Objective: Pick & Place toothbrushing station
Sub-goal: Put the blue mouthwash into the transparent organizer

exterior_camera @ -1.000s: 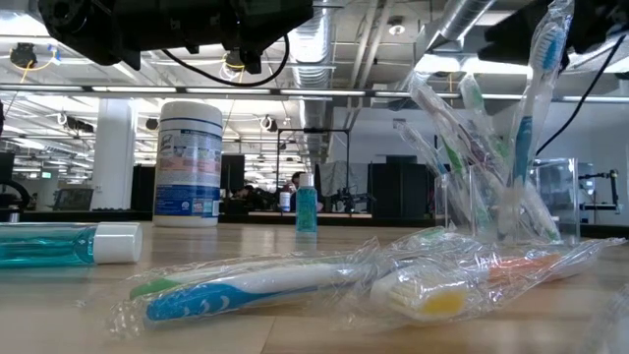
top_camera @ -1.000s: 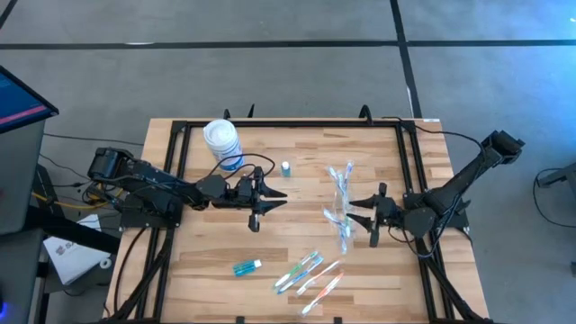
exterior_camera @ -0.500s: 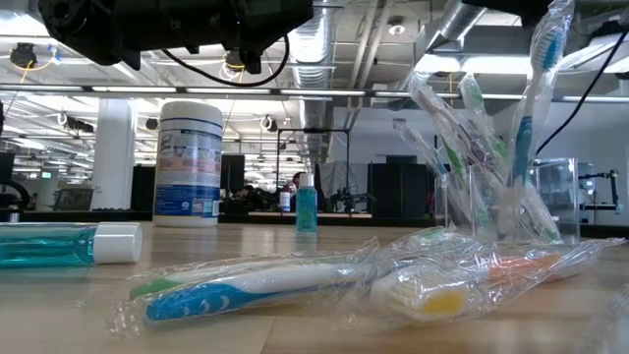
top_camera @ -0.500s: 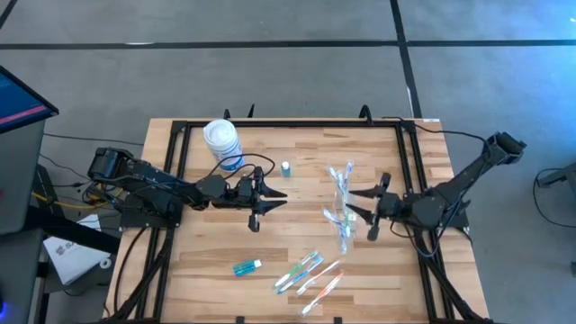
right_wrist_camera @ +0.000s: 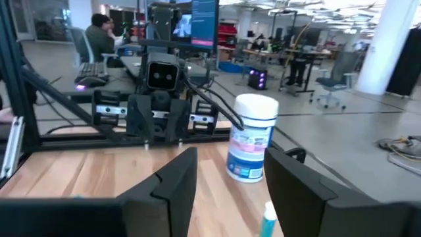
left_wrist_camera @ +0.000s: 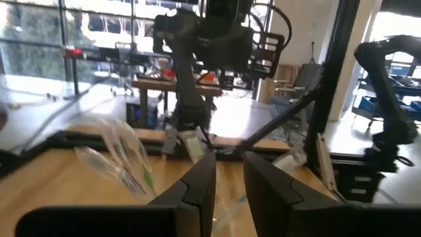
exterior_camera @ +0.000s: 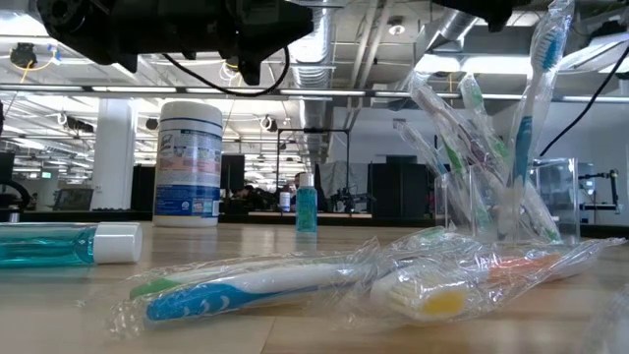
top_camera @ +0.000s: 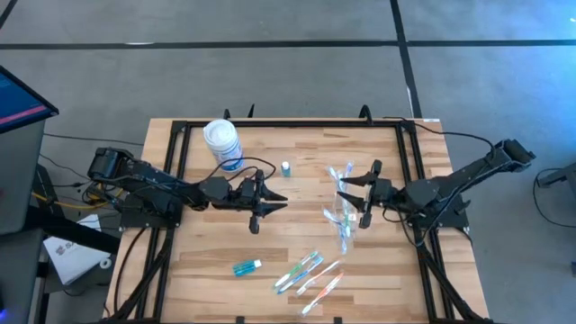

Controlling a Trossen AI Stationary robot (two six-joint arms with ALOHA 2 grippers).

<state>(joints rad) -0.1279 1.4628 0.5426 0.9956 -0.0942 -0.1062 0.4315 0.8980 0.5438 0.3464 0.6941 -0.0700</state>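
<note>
The right gripper is hovering over the right half of the wooden table, just beside the clear plastic cup, and its two fingers are partly open and are holding nothing. The cup is standing upright with several wrapped toothbrushes sticking out of it at different angles; in the low view they are leaning to both sides above the rim. The left gripper is waiting near the middle of the table, pointing toward the right arm, and its fingers are also standing apart with nothing between them; in the left wrist view only a narrow gap is showing between the two dark fingers. More toothbrushes in clear wrappers are lying flat near the front edge of the table, well apart from the cup, with blue, green and pink-orange handles. A teal tube with a white cap is lying on its side just to the left of them. A second small teal tube is standing upright between the two grippers, nearer the far edge. A white canister with a blue label is standing at the far left part of the table, behind the left arm.
</note>
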